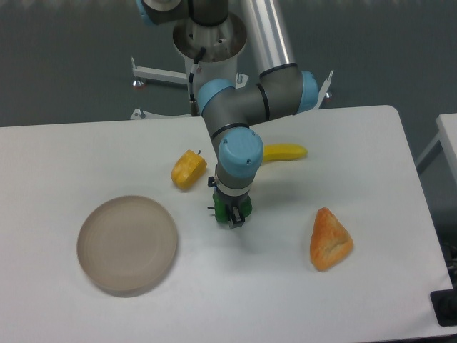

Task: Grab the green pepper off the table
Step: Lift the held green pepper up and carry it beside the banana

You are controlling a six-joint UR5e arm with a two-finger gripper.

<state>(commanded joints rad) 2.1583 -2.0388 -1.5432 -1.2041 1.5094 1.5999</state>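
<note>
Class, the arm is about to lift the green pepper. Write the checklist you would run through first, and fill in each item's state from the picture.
1. Gripper is positioned over the green pepper, not the yellow pepper: ok.
2. Jaws straddle the pepper, green showing on both sides: ok.
3. Jaws firmly closed on the pepper: cannot tell, the wrist hides the contact.
4. Pepper still resting on the table: cannot tell, though no gap or lift is visible.
5. Neighbours stand apart from the gripper, namely the plate, banana and orange wedge: ok.
6. Space above looks free for a straight lift: ok.
</note>
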